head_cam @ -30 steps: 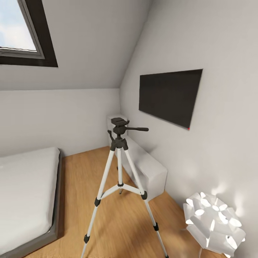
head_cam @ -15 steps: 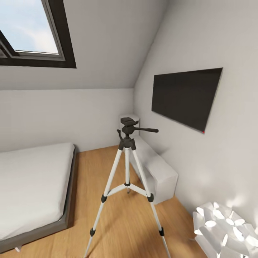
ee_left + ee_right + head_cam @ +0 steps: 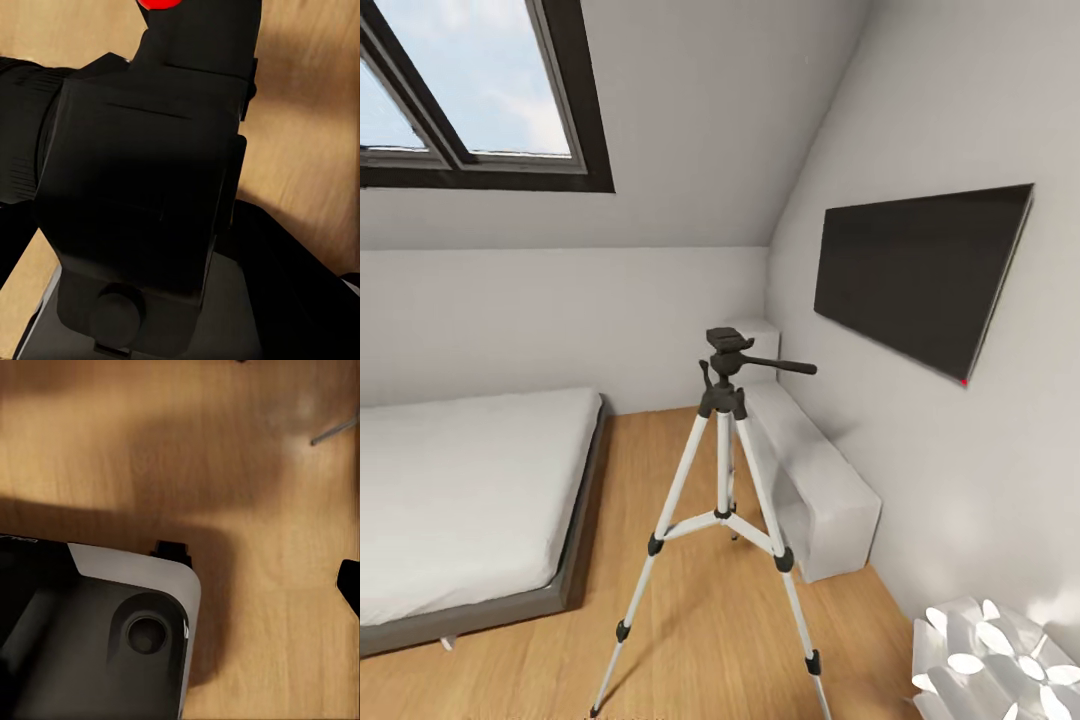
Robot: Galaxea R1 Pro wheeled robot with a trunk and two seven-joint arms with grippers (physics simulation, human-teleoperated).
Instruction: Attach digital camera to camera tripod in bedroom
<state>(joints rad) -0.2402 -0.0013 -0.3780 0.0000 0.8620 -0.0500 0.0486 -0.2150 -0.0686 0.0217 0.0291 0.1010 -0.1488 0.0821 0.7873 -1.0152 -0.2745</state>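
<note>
The camera tripod (image 3: 724, 470) stands on the wooden floor in the middle of the head view, silver-white legs spread. Its black head (image 3: 728, 348) is bare, and its pan handle (image 3: 785, 366) points right toward the wall. In the left wrist view the digital camera (image 3: 142, 172), a black box with a lens barrel on one side and a red button (image 3: 159, 3), hangs close above the floor, held in my left gripper. The fingers themselves show on both sides of it.
A grey-framed white bed (image 3: 460, 480) lies left of the tripod. A low white cabinet (image 3: 815, 480) runs along the right wall under the black TV (image 3: 920, 275). A white petal lamp (image 3: 1000, 665) stands at the bottom right. My base (image 3: 97, 637) is over the floor.
The head view has swung to the left, so more of the skylight and bed shows and less of the lamp. The tripod itself has not moved.
</note>
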